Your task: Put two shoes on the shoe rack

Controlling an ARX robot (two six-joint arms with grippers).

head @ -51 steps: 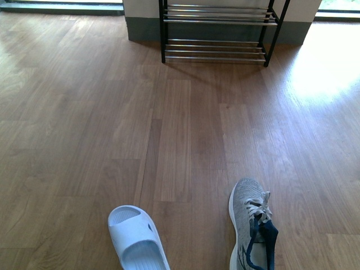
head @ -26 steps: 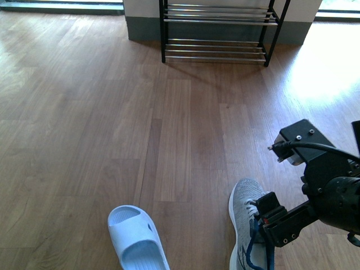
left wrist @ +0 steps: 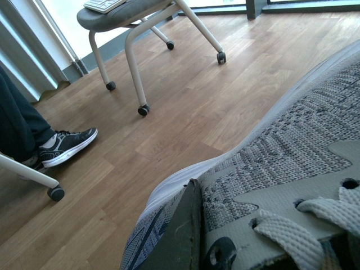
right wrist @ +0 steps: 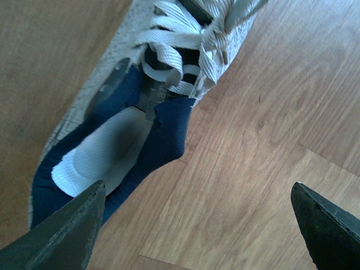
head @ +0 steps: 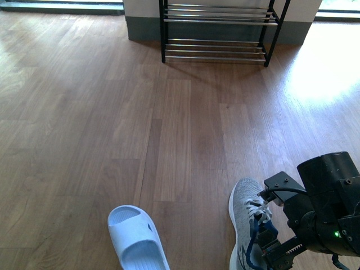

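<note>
shoe (head: 244,203): grey knit cloth | floor (head: 84,124): glossy wood | shoe rack (head: 219,21): shiny metal bars

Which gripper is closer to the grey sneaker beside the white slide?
Right. The right gripper hangs open close over that sneaker, at its heel end; the left gripper is outside the front view, not seen near it.

Wooden floor (head: 84,112) carries a grey sneaker (head: 243,201), white slide (head: 135,237) and shoe rack (head: 214,22).
</note>
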